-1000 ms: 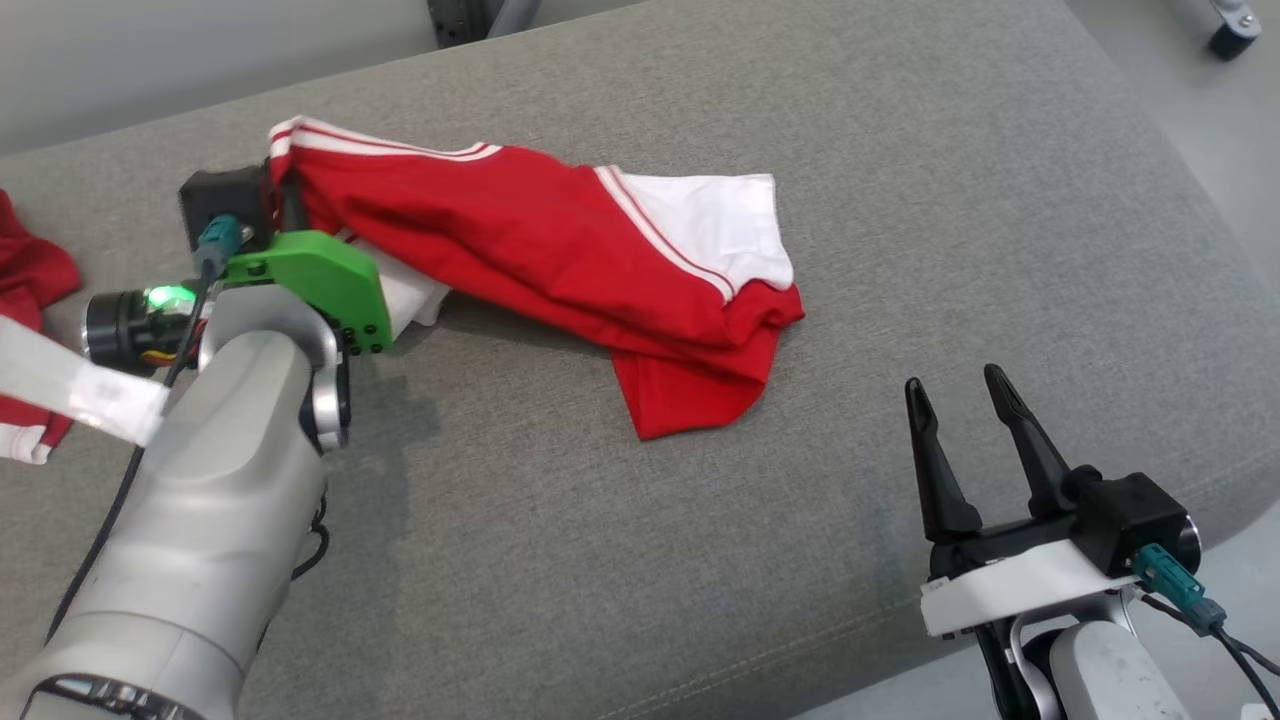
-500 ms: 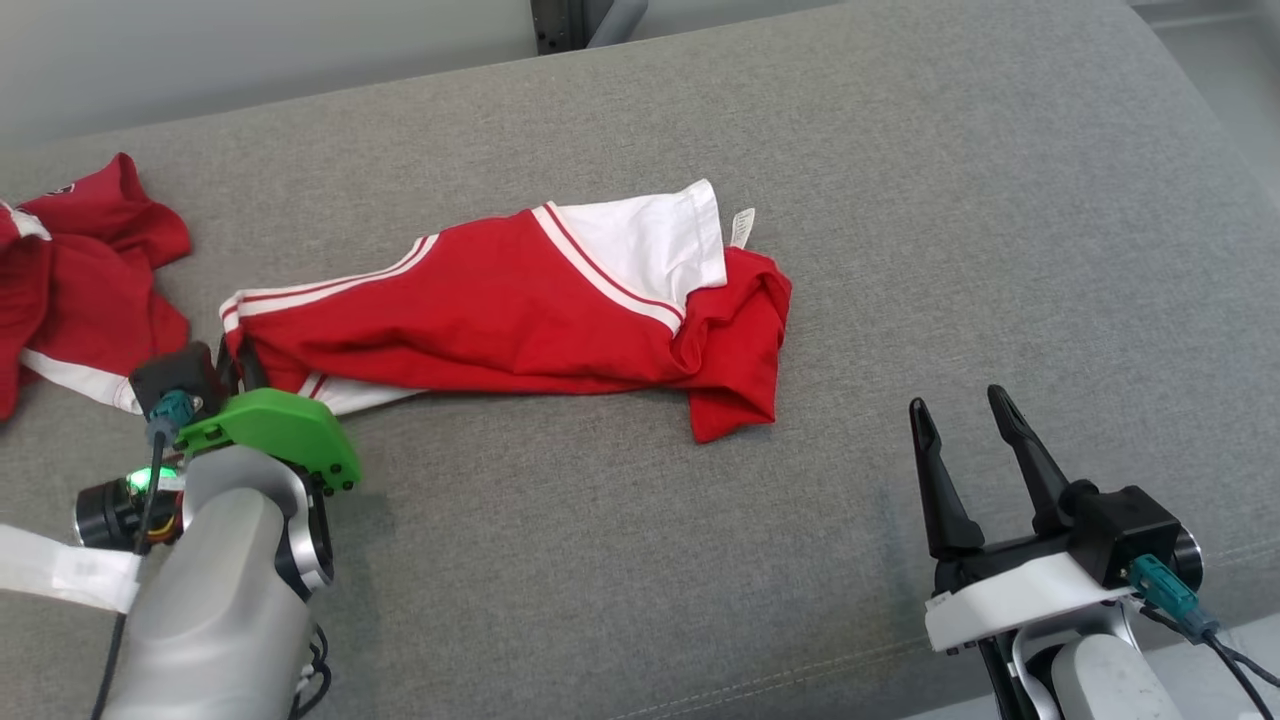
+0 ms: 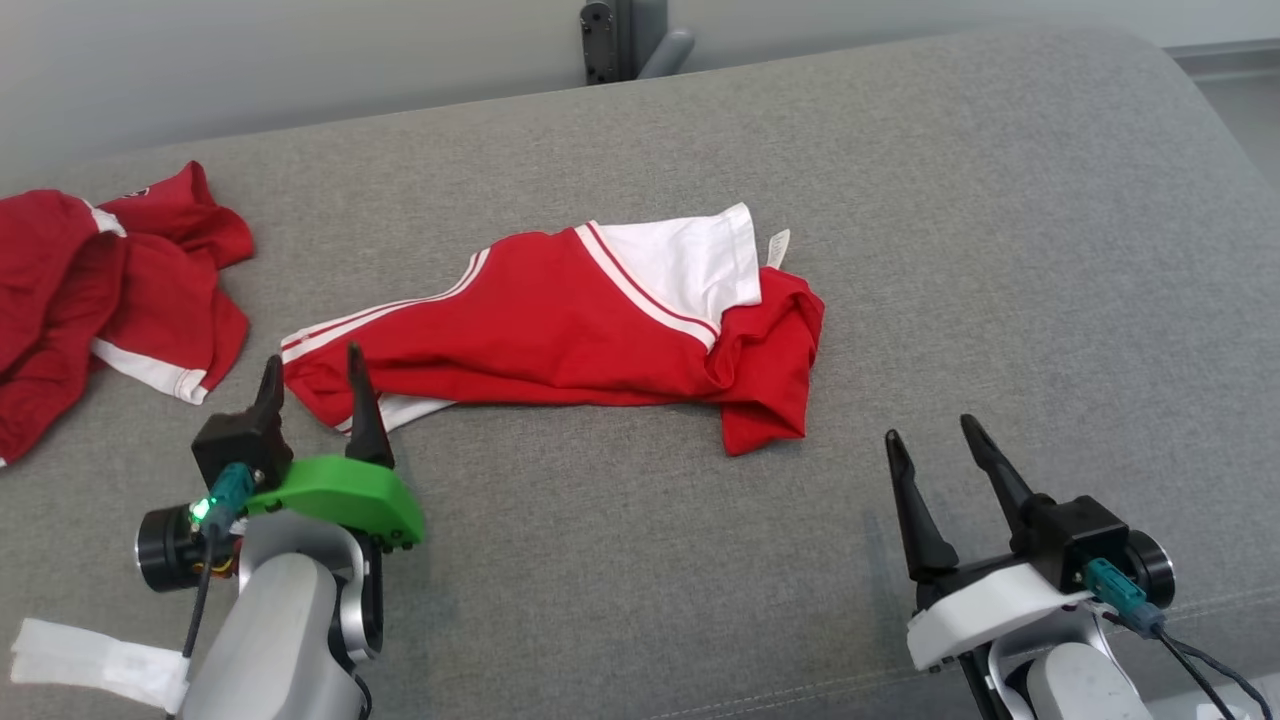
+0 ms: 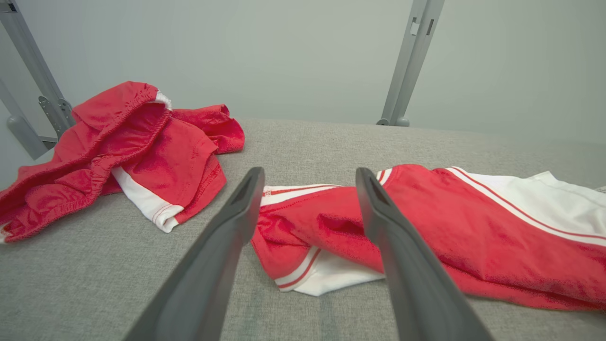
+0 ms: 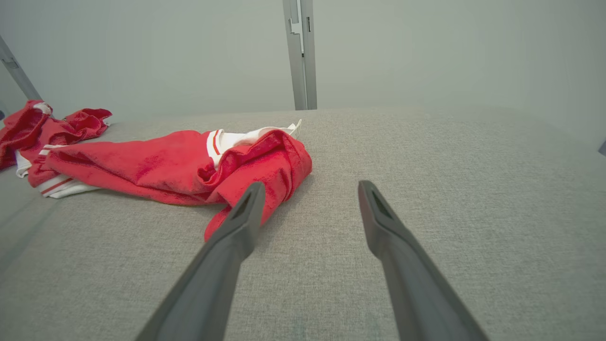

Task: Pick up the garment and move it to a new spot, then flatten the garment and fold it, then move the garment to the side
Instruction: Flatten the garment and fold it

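garment (image 3: 560, 330) centre, heap (image 3: 100, 280) left, bare cushion (image 3: 1000, 250) right

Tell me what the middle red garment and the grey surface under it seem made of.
Red garment: soft matte knit, probably cotton jersey; it creases and drapes limply. Grey surface: coarse woven upholstery cloth, matte; the weave and a stitched seam show.

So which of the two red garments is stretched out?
The middle red garment with the white panel; the other red garment lies bunched at left.
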Available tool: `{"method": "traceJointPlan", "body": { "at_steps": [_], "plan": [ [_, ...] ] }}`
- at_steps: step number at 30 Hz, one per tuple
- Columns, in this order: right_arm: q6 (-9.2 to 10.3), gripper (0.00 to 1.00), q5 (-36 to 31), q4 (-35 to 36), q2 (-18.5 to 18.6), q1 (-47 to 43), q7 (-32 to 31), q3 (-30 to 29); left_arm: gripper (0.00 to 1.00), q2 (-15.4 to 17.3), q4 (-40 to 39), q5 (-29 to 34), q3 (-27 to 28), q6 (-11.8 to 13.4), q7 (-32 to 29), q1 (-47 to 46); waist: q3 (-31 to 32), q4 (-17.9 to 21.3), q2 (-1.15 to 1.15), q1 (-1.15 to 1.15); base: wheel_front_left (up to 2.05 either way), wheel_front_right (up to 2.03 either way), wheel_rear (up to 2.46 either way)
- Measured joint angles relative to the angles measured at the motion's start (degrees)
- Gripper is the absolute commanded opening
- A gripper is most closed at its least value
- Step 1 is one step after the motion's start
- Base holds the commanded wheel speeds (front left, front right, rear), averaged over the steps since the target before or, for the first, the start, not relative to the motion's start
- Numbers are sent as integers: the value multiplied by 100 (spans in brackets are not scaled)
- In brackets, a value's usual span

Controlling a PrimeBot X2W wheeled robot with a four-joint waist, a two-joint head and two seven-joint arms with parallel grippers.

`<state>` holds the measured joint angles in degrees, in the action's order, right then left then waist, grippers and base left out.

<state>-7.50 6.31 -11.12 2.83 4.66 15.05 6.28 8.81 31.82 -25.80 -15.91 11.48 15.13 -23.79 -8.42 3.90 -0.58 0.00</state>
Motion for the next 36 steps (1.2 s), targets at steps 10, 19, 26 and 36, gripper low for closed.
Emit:
{"method": "traceJointPlan", "body": {
  "at_steps": [10, 19, 26, 36],
  "plan": [
    [0, 100, -116, -1115, -5, 760, 0, 475, 100, -345, -1090, 611, 103, -461, 0, 1175, 158, -532, 0, 0, 0, 0, 0],
    [0, 100, -257, -2539, -4, 1642, 0, 413, 100, -552, -1537, 845, 78, -602, 1, 1701, 184, -1117, 0, 0, 0, 0, 0],
    [0, 100, -263, -3398, -7, 2234, 0, 599, 100, -582, -1697, 920, 101, -637, 0, 1716, 115, -1515, 0, 0, 0, 0, 0],
    [0, 31, -105, -4189, -5, 2664, 0, 623, 100, -587, -1793, 879, 35, -578, 0, 1716, -17, -1694, 0, 0, 0, 0, 0]
  ]
}}
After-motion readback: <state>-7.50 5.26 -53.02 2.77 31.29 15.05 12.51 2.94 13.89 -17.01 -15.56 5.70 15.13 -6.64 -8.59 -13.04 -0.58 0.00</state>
